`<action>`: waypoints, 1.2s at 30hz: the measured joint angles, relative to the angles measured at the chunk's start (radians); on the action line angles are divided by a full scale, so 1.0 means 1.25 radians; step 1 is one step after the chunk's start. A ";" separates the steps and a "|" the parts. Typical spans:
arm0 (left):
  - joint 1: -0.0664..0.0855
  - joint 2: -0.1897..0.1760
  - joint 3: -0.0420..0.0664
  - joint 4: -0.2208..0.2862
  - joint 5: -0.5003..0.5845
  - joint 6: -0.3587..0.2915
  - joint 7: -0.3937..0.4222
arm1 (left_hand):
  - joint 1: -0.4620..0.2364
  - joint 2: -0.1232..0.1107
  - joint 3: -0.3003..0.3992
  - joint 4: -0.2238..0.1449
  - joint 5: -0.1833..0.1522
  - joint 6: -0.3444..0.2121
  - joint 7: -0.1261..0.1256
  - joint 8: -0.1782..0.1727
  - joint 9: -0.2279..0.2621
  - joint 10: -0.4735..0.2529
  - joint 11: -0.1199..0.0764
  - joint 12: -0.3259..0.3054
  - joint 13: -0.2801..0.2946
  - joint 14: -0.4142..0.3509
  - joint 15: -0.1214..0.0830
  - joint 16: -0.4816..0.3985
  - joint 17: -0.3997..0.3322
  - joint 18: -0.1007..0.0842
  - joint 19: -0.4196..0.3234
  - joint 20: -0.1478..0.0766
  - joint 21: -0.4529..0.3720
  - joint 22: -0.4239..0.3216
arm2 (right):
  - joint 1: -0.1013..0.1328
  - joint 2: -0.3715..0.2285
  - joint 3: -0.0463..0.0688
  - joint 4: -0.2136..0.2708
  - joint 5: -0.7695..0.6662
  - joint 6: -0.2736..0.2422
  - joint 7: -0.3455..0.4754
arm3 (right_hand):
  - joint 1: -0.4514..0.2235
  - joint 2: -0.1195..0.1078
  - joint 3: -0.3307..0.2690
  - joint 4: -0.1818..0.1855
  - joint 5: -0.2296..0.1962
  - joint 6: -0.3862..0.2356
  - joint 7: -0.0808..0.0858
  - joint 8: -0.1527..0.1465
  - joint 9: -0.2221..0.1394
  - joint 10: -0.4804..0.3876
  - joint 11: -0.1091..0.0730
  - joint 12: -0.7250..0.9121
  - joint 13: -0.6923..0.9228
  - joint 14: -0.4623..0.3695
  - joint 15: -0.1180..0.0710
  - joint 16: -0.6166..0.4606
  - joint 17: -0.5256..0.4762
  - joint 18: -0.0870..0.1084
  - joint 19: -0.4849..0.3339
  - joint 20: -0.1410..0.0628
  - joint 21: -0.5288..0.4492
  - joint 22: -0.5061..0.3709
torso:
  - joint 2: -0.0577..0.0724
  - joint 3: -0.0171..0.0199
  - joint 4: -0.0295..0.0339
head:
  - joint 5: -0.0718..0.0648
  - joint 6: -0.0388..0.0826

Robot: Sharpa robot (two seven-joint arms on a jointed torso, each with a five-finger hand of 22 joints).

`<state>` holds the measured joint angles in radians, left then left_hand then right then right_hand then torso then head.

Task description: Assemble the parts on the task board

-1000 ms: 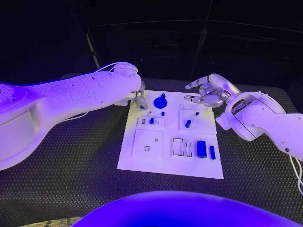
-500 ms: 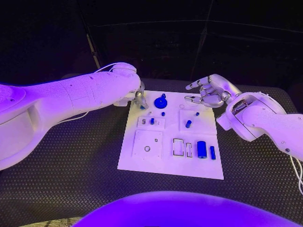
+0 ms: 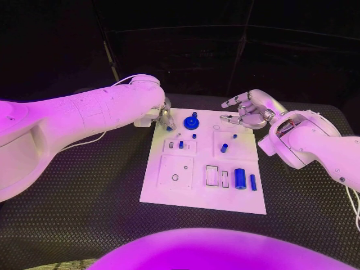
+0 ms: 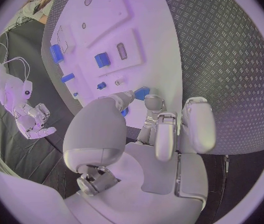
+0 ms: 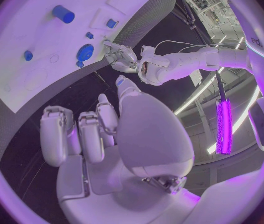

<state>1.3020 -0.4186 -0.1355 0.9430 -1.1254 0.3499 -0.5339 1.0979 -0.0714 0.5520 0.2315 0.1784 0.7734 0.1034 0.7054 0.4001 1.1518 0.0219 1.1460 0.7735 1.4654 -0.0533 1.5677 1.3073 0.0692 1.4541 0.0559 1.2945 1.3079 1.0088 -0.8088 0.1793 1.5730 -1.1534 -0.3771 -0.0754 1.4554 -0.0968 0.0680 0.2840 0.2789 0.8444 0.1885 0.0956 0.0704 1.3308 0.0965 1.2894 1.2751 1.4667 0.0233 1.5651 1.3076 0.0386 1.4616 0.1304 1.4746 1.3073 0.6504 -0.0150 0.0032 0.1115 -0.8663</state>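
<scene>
Task board (image 3: 174, 191), a white plate, lies in the middle of the black table (image 3: 75, 197), with small blue parts spread over it. At its far end stands a round blue knob-like part (image 3: 191, 119), and just nearer sits a tiny blue piece (image 3: 194, 135). A short blue peg (image 3: 180, 144) stands in a small recessed block on the board's left half, and another blue peg (image 3: 224, 147) stands on the right half. Toward the near right corner a thick blue cylinder (image 3: 240, 178) lies beside a thinner blue bar (image 3: 253, 181), close to each other but apart, next to two pale rectangular slots (image 3: 217, 176). A round hole (image 3: 174, 177) shows in the near left panel. The left hand (image 3: 161, 117) sits at the board's far left corner, close beside the round blue part; in the left wrist view its fingers (image 4: 194, 122) point down toward the board edge, and a small blue piece (image 4: 141, 92) shows right at one fingertip, though whether it is pinched I cannot tell. The right hand (image 3: 249, 111) hovers over the far right corner of the board, fingers loosely curled and apart, with nothing in them; the right wrist view shows the same empty palm (image 5: 147, 134) above the table.
</scene>
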 measured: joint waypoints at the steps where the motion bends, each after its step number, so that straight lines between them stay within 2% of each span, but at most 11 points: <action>1: 0.000 0.000 0.000 0.000 0.002 0.001 0.000 | -0.001 0.001 0.002 -0.001 0.000 -0.002 0.002 0.000 -0.001 -0.001 0.001 0.000 0.000 0.000 0.000 0.000 0.000 0.000 -0.001 0.001 0.000 0.000 | 0.000 0.000 0.000 0.000 0.000 0.000 0.000 | 0.000 0.000 0.000 0.000 0.000 0.000 0.000 0.000 0.000 0.000 0.000 0.000 0.000 0.000 0.000 0.000 0.000 0.000 0.000 0.000 0.000 0.000 | 0.000 0.0000 -0.0001 | 0.000 0.000; 9: 0.001 -0.003 0.000 0.000 0.018 0.005 0.001 | -0.003 0.007 0.005 0.000 0.003 -0.003 0.003 0.000 -0.003 -0.001 0.001 0.000 0.000 0.000 0.000 0.000 0.000 0.000 -0.001 0.001 0.000 0.000 | 0.000 0.000 0.000 -0.003 0.000 0.002 0.000 | 0.000 0.000 0.000 0.000 0.000 0.000 0.000 0.000 0.000 0.000 0.000 0.003 0.000 0.000 0.000 0.000 0.000 0.000 0.000 0.000 0.000 0.000 | 0.000 -0.0001 -0.0003 | 0.000 0.001; 16: 0.001 -0.006 0.000 0.001 0.027 0.010 0.001 | -0.010 0.015 0.012 0.004 0.003 -0.003 0.003 -0.012 -0.006 -0.004 0.004 0.000 -0.002 0.000 0.006 0.000 0.000 0.000 -0.001 0.001 0.000 0.000 | 0.000 0.000 0.000 -0.004 0.001 0.003 0.000 | 0.000 0.000 0.000 0.000 0.000 0.000 0.000 0.000 0.000 0.000 0.000 0.003 0.000 0.000 0.000 0.000 0.000 0.000 0.000 0.000 0.000 0.000 | 0.000 -0.0001 -0.0003 | 0.000 0.001; 26: 0.003 -0.010 0.001 0.003 0.035 0.018 0.003 | -0.020 0.029 0.024 0.012 0.001 -0.006 0.006 -0.023 -0.015 -0.006 0.006 0.004 0.000 0.000 0.006 0.000 0.000 0.000 -0.003 0.003 0.000 0.000 | 0.000 0.000 0.000 -0.006 0.002 0.004 0.000 | 0.000 0.000 0.000 0.000 0.000 0.000 0.000 0.000 0.000 0.000 0.000 0.003 0.000 0.000 0.000 0.000 0.000 0.000 0.000 0.000 0.000 0.000 | 0.000 0.0004 -0.0003 | 0.005 0.002; 36: 0.006 -0.015 0.001 0.005 0.039 0.033 0.004 | -0.024 0.035 0.027 0.016 0.004 -0.003 0.009 -0.031 -0.023 -0.007 0.007 0.009 0.005 0.000 0.006 0.000 0.000 0.000 -0.003 0.003 0.000 0.000 | 0.000 0.000 0.000 -0.007 0.002 0.005 0.000 | 0.000 0.000 0.000 0.000 0.000 0.000 0.000 0.000 0.000 0.000 0.000 0.003 0.000 0.000 0.000 0.000 0.000 0.000 0.000 0.000 0.000 0.000 | 0.000 0.0004 -0.0002 | 0.005 0.004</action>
<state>1.3095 -0.4367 -0.1349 0.9486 -1.0766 0.3911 -0.5294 1.0679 -0.0282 0.5857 0.2511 0.1839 0.7700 0.1146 0.6663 0.3719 1.1431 0.0309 1.1578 0.7796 1.4654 -0.0462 1.5677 1.3074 0.0692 1.4508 0.0592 1.2945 1.3077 1.0088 -0.8090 0.1791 1.5638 -1.1503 -0.3706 -0.0754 1.4554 -0.0968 0.0681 0.2840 0.2789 0.8444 0.1885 0.0956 0.0704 1.3308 0.0965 1.2932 1.2751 1.4667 0.0233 1.5651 1.3074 0.0386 1.4616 0.1304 1.4746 1.3074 0.6508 -0.0145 0.0029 0.1180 -0.8618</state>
